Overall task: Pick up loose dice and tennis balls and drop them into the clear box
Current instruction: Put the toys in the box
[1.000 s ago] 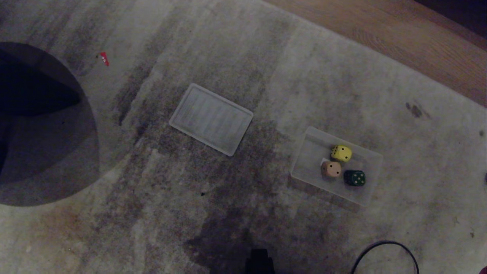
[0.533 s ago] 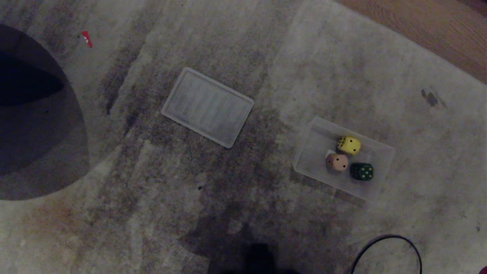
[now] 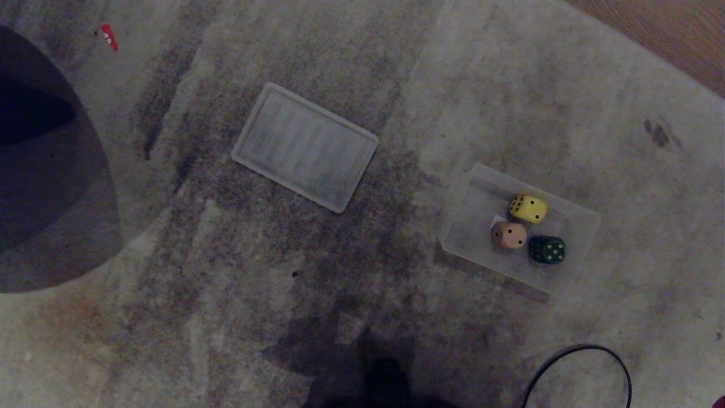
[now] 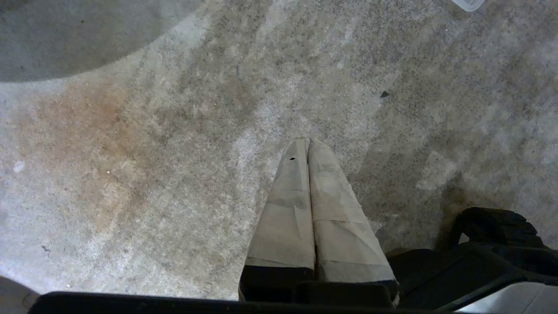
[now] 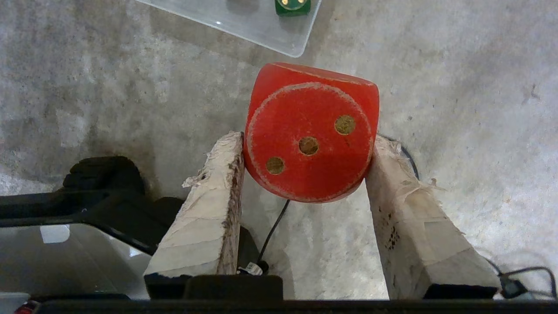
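Right end effector [image 5: 305,144]: jaws part-way apart, clamped on the red die [image 5: 310,131]. Both taped fingers [image 5: 209,209] press the die's opposite sides; three-pip face toward the wrist camera. Die hangs above the carpet [image 5: 457,87], clear of it, near the corner of the clear box [image 5: 279,37] but not over it. A thin black cable [image 5: 272,231] runs on the carpet under the die.

Left end effector [image 4: 307,146]: clenched, taped fingers [image 4: 287,209] pressed flat together, nothing between them. Pointed down over bare carpet with a rusty stain (no task item near it in that view).

Head view, neither arm visible. Clear box [image 3: 473,226] sits on the pale mottled carpet [image 3: 226,283], right of centre. Inside it, three dice clustered toward its right half: yellow die [image 3: 528,208] farthest from the robot, tan die [image 3: 508,235] just beside it, dark green die [image 3: 547,250] to the tan one's right; all three close together, contact between them uncertain. Left part of the box holds nothing.

Flat ribbed translucent panel [image 3: 306,146] lies on the carpet, well apart from the box, to its left and farther off. Small red scrap [image 3: 108,36] far left at top. Black cable loop [image 3: 578,374] at the lower right. Wood floor [image 3: 679,34] at the upper right corner. Tennis balls: none in view.
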Tool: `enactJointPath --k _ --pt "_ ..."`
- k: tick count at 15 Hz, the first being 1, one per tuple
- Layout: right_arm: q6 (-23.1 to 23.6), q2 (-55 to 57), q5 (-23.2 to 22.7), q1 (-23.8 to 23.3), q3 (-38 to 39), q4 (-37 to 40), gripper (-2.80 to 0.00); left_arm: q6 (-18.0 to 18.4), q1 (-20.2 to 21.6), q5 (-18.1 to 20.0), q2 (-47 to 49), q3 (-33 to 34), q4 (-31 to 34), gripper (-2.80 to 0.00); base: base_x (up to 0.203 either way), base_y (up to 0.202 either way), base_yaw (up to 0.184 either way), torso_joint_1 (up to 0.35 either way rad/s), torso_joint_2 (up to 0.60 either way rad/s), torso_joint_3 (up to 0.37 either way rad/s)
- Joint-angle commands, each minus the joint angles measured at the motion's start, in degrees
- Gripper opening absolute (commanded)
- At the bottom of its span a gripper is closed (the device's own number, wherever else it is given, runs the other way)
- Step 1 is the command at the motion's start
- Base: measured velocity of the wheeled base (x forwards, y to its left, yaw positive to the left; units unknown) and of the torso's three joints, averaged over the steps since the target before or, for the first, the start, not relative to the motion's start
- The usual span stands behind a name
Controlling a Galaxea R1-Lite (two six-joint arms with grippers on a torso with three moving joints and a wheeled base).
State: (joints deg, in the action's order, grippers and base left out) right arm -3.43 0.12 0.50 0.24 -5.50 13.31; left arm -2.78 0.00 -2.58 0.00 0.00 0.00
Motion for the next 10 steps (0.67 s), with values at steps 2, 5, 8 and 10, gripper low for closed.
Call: enactJointPath --k 2,5,8,10 --pt "-2.5 7.1 -0.3 0.1 -5.0 -0.1 -2.80 0.0 0.0 -0.1 0.1 0.1 0.0 -2.80 0.000 0.000 0.000 0.000 0.00 0.000" --pt "-8.8 26.2 -0.5 0.2 -12.7 -2.2 -2.80 0.0 0.0 -0.1 0.1 0.1 0.0 -2.80 0.000 0.000 0.000 0.000 0.00 0.000" --pt "-13.7 46.2 -0.5 0.3 -16.5 -11.8 -2.80 0.0 0.0 -0.1 0.1 0.1 0.0 -2.80 0.000 0.000 0.000 0.000 0.00 0.000" --pt "-17.7 59.3 -0.5 1.5 -17.6 -21.9 -2.80 0.0 0.0 -0.1 0.1 0.1 0.0 -2.80 0.000 0.000 0.000 0.000 0.00 0.000"
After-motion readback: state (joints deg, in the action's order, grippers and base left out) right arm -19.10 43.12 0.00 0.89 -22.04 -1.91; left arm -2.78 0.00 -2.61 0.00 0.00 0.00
